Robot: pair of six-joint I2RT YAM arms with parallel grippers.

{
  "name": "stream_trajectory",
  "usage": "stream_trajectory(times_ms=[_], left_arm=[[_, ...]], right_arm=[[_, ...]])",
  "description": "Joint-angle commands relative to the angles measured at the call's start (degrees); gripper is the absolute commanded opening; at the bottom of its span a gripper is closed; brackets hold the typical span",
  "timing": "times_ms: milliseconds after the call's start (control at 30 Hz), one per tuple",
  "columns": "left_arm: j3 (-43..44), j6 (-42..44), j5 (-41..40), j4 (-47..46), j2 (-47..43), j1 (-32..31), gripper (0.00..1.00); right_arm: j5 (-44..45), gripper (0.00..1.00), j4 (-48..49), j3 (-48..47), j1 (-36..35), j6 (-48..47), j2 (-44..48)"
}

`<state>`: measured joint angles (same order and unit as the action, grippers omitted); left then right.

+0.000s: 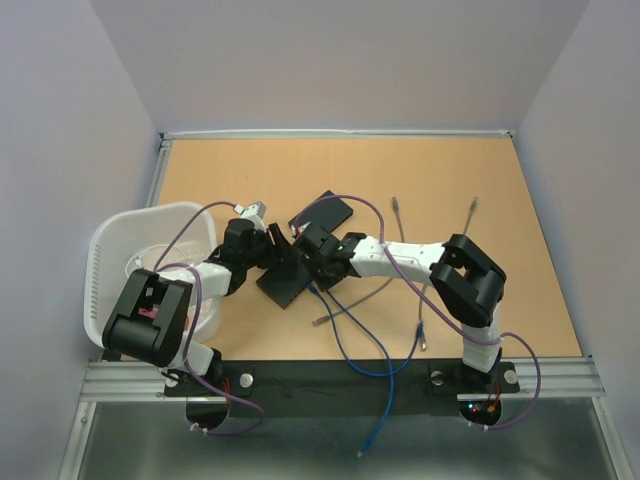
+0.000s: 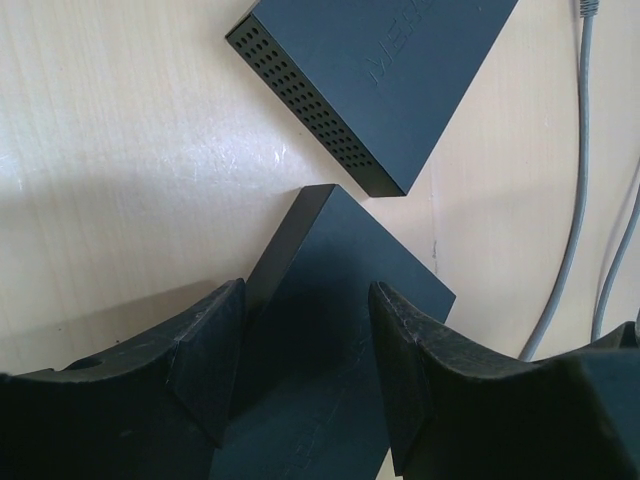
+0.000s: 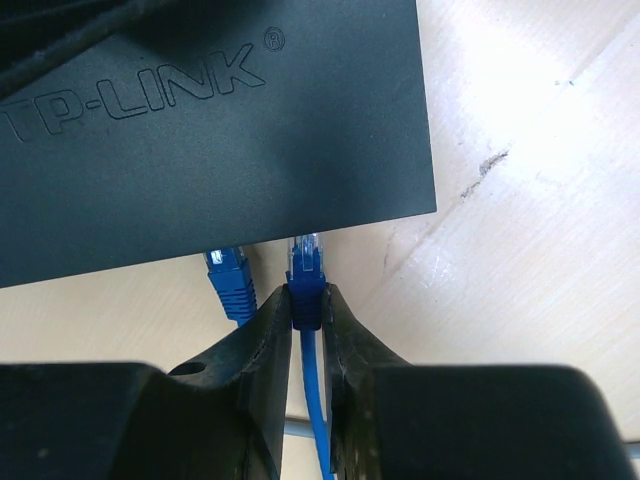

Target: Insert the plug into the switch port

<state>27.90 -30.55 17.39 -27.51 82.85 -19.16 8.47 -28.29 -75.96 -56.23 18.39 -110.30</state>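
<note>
Two robot arms meet over the middle of a tan worktop (image 1: 450, 170), seen from above and from each wrist. The right tool (image 3: 305, 310) has its two black fingers pressed together on a blue plug (image 3: 305, 270), pinching the plug's blue boot. The plug's clear tip points at the near edge of a flat black switch (image 3: 220, 120) marked TP-LINK and sits right at that edge; whether the tip has entered a port cannot be told. A second blue plug (image 3: 228, 280) stands just beside the first, on its left in the right wrist view, with its tip also at the switch's edge.

The left tool (image 2: 305, 330) has its fingers spread, one on each side of a corner of the switch. Whether they press on it cannot be told. A second black switch (image 2: 370, 70), its side dotted with vent holes, lies just beyond that corner, close but apart. Grey cables (image 2: 575, 200) run along the worktop to the right of both switches.

From above, a white basket (image 1: 105, 260) sits at the worktop's left edge beside the left arm. A blue cable (image 1: 370, 365) loops from the switch toward the near edge.
</note>
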Motion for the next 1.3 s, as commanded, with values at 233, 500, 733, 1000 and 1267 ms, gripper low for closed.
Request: stream_trajectory(times_ms=[233, 500, 733, 1000, 1267], left_arm=[[-2.06, -1.89, 3.8, -2.37, 3.11, -3.43, 0.62], [-3.11, -2.15, 3.53, -5.28, 4.78, -4.92, 0.6], [-3.2, -2.15, 2.56, -5.36, 4.34, -5.8, 0.6], [-3.2, -2.41, 1.95, -5.8, 5.13, -6.59, 0.59], [-3.03, -2.77, 2.39, -6.86, 6.62, -7.03, 0.59]], right_arm=[[0.23, 0.0, 4.56, -4.9, 0.33, 0.33, 0.35], [-0.29, 0.0, 6.58, -3.76, 0.24, -1.16, 2.46], [-0.12, 0.0, 10.79, -0.25, -1.51, -7.04, 4.56], [2.78, 0.01, 14.14, 3.71, -1.96, -11.0, 7.64], [2.43, 0.0, 18.18, 6.44, -1.96, -11.27, 8.7]])
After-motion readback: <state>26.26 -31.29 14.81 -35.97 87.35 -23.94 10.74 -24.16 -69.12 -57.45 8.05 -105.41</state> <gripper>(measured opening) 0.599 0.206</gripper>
